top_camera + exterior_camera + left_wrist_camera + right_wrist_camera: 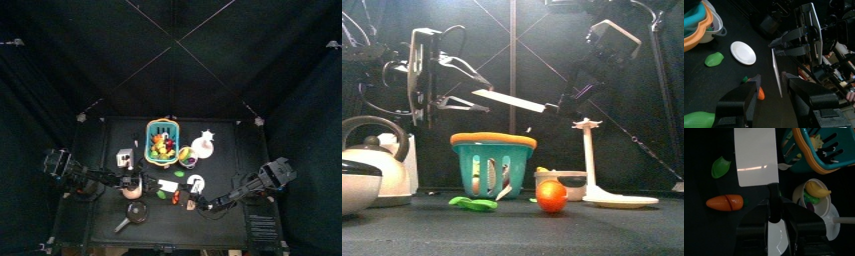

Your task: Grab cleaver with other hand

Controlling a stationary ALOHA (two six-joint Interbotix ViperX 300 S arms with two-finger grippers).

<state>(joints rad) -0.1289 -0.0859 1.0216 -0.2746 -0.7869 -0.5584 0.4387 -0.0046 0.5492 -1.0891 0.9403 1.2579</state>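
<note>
Closest to you at the tabletop's front edge lie a green leaf piece (473,204) and an orange carrot (552,195), with a white kettle (372,160) at the front left corner. Just behind them stands the teal basket (492,165) with its orange rim, and to its right a white bowl (569,184) and a white stand (591,160) on its round base. Look up: your right claw (771,208) is clamped on the cleaver (510,100) by the handle (blade flat, held in the air in front of the basket). Your left claw (772,85) faces the blade's tip with its jaws spread wide, gripping nothing, not touching it.
</note>
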